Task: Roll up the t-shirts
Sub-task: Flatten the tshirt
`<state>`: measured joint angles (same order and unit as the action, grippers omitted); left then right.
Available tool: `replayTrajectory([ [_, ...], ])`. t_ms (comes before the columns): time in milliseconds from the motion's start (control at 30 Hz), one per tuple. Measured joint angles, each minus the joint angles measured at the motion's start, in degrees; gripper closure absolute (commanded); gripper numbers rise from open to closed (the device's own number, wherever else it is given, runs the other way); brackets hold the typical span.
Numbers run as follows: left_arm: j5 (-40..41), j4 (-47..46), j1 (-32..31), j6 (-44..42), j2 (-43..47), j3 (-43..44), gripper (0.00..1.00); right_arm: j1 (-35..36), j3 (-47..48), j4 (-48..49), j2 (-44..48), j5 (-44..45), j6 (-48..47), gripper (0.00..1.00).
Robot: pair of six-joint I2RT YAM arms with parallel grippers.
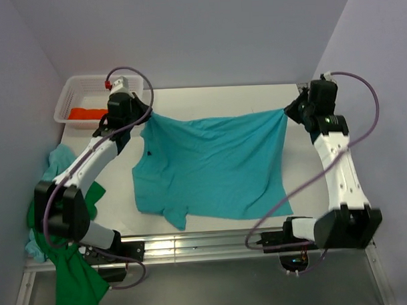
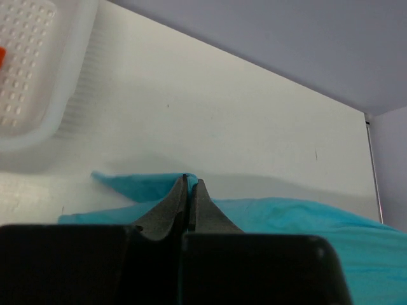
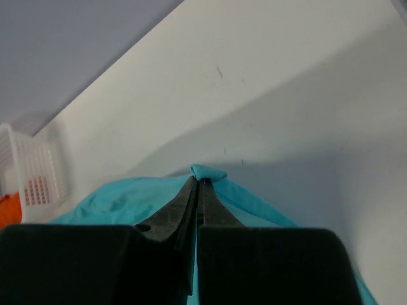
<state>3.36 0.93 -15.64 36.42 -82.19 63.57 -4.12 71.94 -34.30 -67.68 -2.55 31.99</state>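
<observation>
- Filling the middle of the top view, the white table [image 1: 215,98] runs from the arm bases at the bottom up to the back wall.
- The spread turquoise t-shirt [image 1: 210,165] covers the centre of the table. Its upper edge is stretched taut between the two grippers, and its lower part lies flat toward the bottom of the frame.
- The green t-shirt [image 1: 78,284] is crumpled at the lower left, draped past the table's edge beside the left arm's base.
- The white mesh basket [image 1: 68,97] sits in the upper left corner.
- The second turquoise t-shirt [image 1: 60,157] is bunched at the left edge, partly behind the left arm.
- The orange-red t-shirt [image 1: 87,114] lies inside the basket.
- The left gripper [image 2: 191,181] is clamped on the spread shirt's upper left corner, near the basket.
- The right gripper [image 3: 197,181] is pinched on the upper right corner, with cloth poking past its tips.
</observation>
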Motion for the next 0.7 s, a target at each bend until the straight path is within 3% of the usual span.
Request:
replayTrajectory([
  [33, 0.0, -1.0, 0.0, -0.1, -3.2, 2.3, 1.00, -0.8, 1.4, 2.0, -4.2, -0.2, 0.4, 0.97],
  [67, 0.1, -1.3, 0.1, -0.3, -6.7, 5.4, 1.00, -1.4, 3.2, 3.8, -8.4, -0.3, 0.9, 0.83],
  [100, 0.0, -2.1, 0.2, -0.4, -9.8, 8.5, 0.93, -1.8, 4.8, 5.2, -12.2, -0.5, 1.6, 0.61],
  [133, 0.0, -3.3, 0.2, -0.7, -13.4, 12.0, 0.54, -2.2, 6.3, 6.9, -16.0, -0.5, 2.4, 0.24],
  [167, -0.1, -3.4, 0.4, -1.2, -17.3, 16.1, 0.40, -2.5, 7.7, 7.8, -19.3, -0.5, 2.8, 0.13],
  [200, -0.4, -3.0, 0.5, -1.3, -20.5, 20.1, 0.34, -2.6, 9.9, 7.7, -22.7, -0.6, 2.9, 0.10],
  [233, -0.6, -2.3, 0.6, -1.4, -24.5, 25.2, 0.20, -2.7, 12.3, 7.7, -26.0, -0.7, 3.1, 0.09],
  [333, -1.0, -0.4, 0.8, -2.2, -31.4, 34.9, 0.17, -2.8, 17.5, 7.8, -31.4, -1.2, 2.9, 0.10],
  [400, -1.0, 1.7, 0.8, -2.5, -31.6, 35.1, 0.17, -2.8, 17.6, 7.3, -31.1, -1.4, 2.8, 0.11],
  [533, -0.8, 5.3, 0.1, -2.0, -25.4, 27.8, 0.18, -2.8, 9.1, 8.1, -22.9, -1.2, 1.5, 0.24],
  [700, 1.3, 10.1, -1.9, 1.9, -5.7, 8.8, 0.19, -2.8, -8.9, 9.4, -7.6, -0.6, 1.2, 0.26],
])
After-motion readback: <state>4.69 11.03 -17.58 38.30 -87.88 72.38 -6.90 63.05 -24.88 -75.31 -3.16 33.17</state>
